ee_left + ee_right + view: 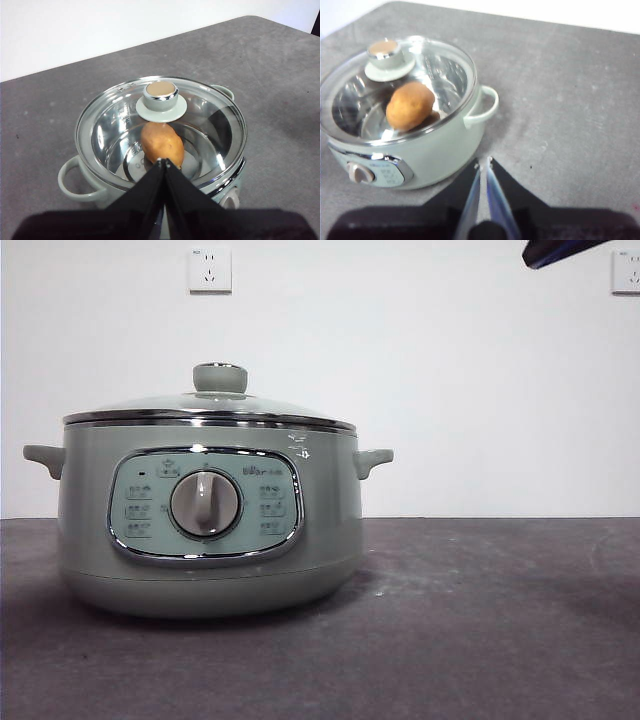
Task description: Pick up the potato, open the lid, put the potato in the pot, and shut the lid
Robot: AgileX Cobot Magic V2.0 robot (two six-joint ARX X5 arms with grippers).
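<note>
You did well: orange-brown potato (162, 144) sat under the seated glass lid (212, 117), both grippers closed, empty, clear.

Sage-green pot (210, 540) — orange-brown potato (162, 144) inside.

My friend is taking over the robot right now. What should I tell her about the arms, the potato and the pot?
Left gripper: shut, holding nothing, in the air off the pot's left front.
Right gripper: shut, empty, over bare table beside the pot.
Potato: inside the pot, seen through the glass.
Lid: sitting on the pot, closed.
Done: every step, by the look of it.
Left: nothing I can see, apart from perhaps parking the arms.
</note>
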